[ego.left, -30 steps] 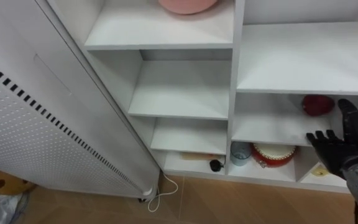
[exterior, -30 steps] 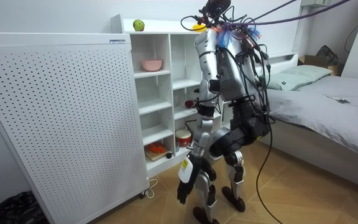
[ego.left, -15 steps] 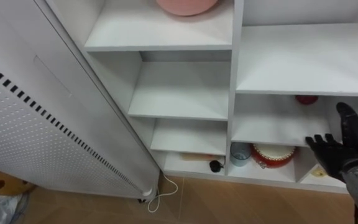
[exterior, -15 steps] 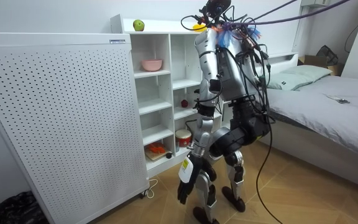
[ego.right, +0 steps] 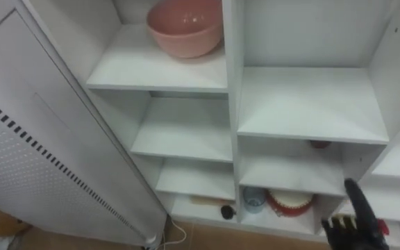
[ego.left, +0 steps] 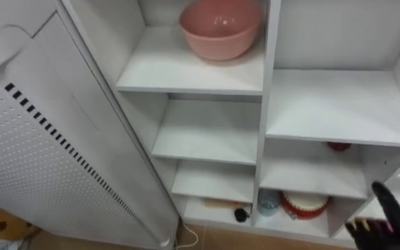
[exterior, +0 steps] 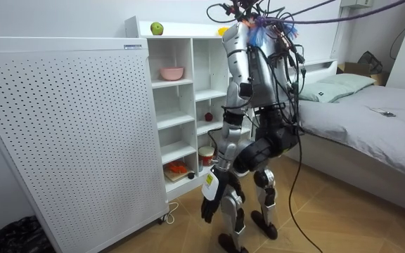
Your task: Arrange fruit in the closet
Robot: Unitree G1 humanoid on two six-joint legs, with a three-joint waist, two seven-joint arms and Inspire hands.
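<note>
A red fruit [ego.left: 338, 146] lies at the back of a middle shelf in the right column of the white closet [ego.left: 264, 104], half hidden by the shelf above it. My right hand [ego.left: 394, 219] is open and holds nothing. It hangs low at the right, in front of the closet and below the fruit, apart from it. A green fruit [exterior: 157, 28] and a yellow one [exterior: 223, 31] rest on the closet's top. I stand facing the closet, and my left hand [exterior: 211, 204] hangs open beside my leg.
A pink bowl [ego.left: 222, 29] sits on the upper left shelf. On the bottom shelves are a blue cup [ego.left: 269, 201], a red and white round container [ego.left: 304, 203] and a small dark thing [ego.left: 240, 215]. A white perforated panel [ego.left: 40, 160] stands to the left. A bed [exterior: 371, 119] lies to my right.
I have straightened up and the eye view has tilted upward, bringing the pink bowl into sight. My right hand has drawn back from the red fruit, which stays on its shelf.
</note>
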